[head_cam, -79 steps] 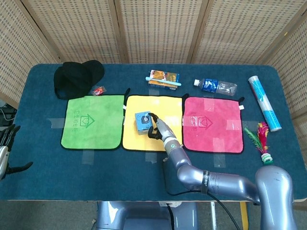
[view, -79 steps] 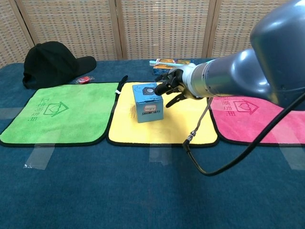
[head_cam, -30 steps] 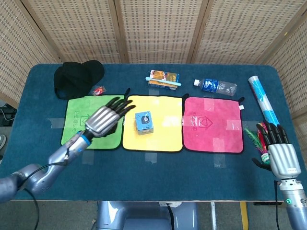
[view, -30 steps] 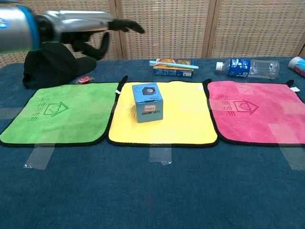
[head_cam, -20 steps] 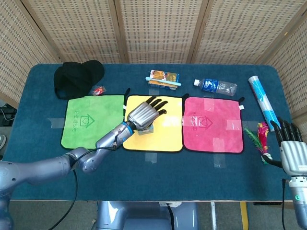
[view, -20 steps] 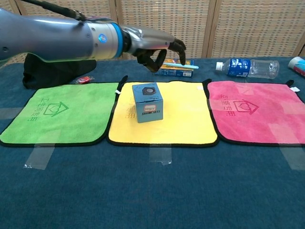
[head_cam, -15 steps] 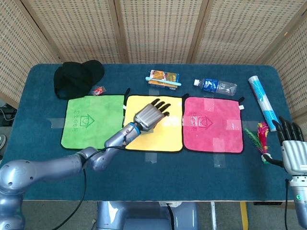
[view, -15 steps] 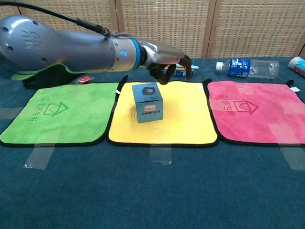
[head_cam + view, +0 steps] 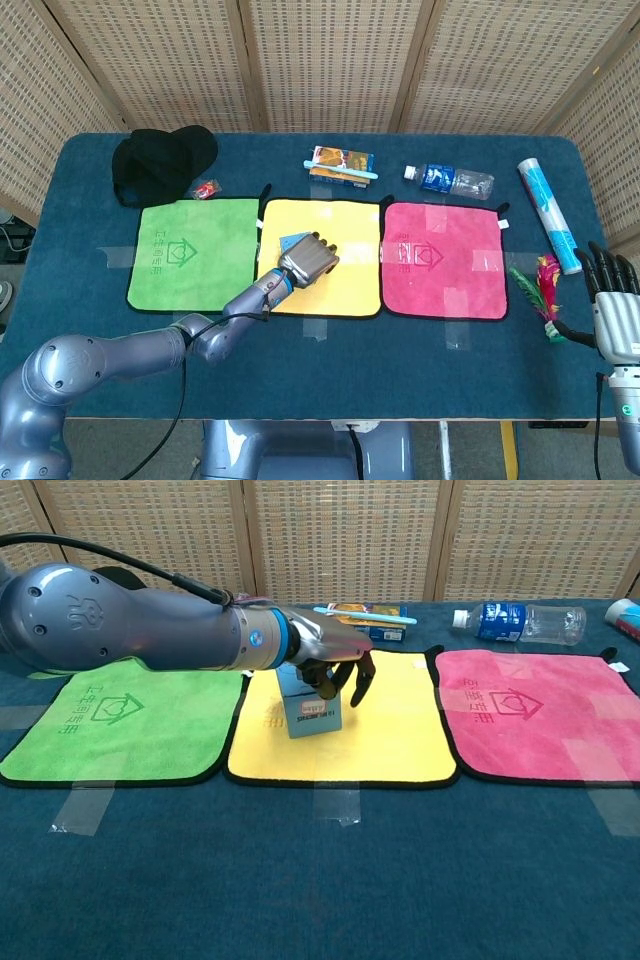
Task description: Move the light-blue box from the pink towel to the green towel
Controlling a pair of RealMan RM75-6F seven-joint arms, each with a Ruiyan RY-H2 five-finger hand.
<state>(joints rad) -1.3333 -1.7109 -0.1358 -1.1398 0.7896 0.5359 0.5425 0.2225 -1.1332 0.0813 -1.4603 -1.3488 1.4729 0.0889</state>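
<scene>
The light-blue box (image 9: 312,716) stands on the yellow towel (image 9: 392,742), between the green towel (image 9: 120,720) and the pink towel (image 9: 540,715). My left hand (image 9: 325,666) lies over the box's top, fingers curled down its right side and front, gripping it; the thumb is hidden. From the head view only a corner of the box (image 9: 291,242) shows past the left hand (image 9: 308,259), with the green towel (image 9: 190,255) to its left and the pink towel (image 9: 445,260) bare. My right hand (image 9: 615,308) hangs off the table's right edge, fingers spread, holding nothing.
A black cap (image 9: 160,160) and a small red item (image 9: 205,188) lie behind the green towel. A toothbrush pack (image 9: 340,163) and water bottle (image 9: 450,181) lie at the back. A blue-white tube (image 9: 550,215) and feather shuttlecock (image 9: 545,292) lie at the right.
My left arm swung in from the left, reached over the yellow towel, and its hand dropped onto the box and curled its fingers. The right arm withdrew to the right edge.
</scene>
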